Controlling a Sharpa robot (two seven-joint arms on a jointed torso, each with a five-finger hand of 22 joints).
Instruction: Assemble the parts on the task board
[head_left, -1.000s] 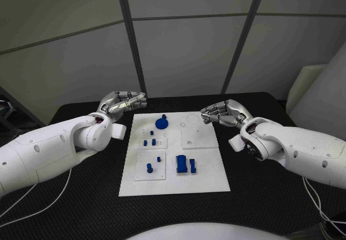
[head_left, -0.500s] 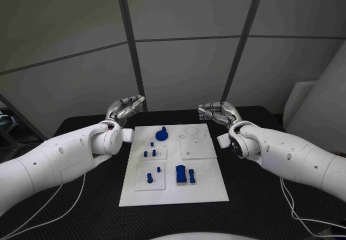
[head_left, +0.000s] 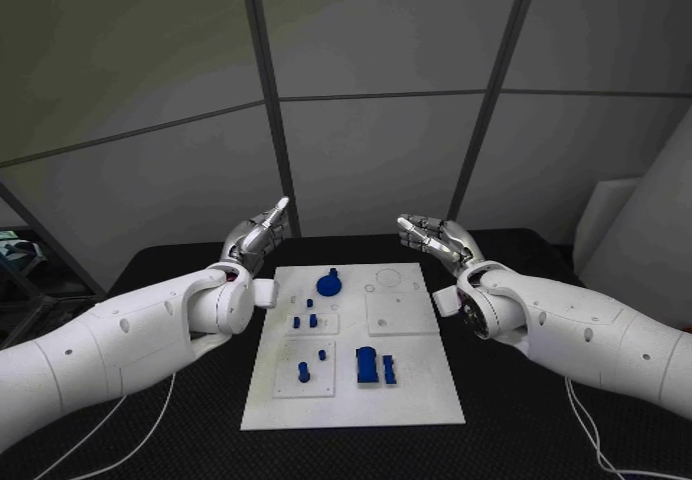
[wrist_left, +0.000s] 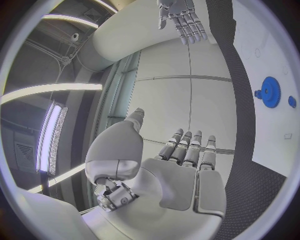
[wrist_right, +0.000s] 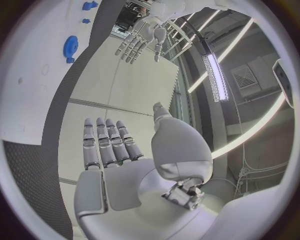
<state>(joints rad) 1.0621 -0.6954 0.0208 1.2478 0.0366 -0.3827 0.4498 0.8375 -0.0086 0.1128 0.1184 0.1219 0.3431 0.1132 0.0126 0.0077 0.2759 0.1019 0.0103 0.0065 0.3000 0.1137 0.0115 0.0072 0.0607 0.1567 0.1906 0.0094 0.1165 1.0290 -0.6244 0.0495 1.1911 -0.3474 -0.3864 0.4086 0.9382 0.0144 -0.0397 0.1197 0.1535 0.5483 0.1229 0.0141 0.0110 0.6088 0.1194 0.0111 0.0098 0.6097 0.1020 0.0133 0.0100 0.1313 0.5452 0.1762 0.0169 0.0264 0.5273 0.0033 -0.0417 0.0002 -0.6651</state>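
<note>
The white task board (head_left: 418, 385) lies in the middle of the black table (head_left: 173, 265), carrying small blue parts: a round gear-like part (head_left: 330, 284) near its far edge, small pegs (head_left: 306, 321) in the middle, and a taller block (head_left: 368, 364) with a peg (head_left: 304, 371) beside it nearer the robot. The left hand (head_left: 258, 238) is raised above the table beyond the board's far left corner, fingers straight and spread, holding nothing. The right hand (head_left: 436, 240) is raised beyond the far right corner, fingers apart, likewise holding nothing and well apart from the parts.

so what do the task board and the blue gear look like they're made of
Task board: likely matte white plastic, flat and even, no glare. Blue gear: probably moulded or printed plastic, uniform saturated blue, dull sheen. Neither can be confirmed by look alone.
</note>
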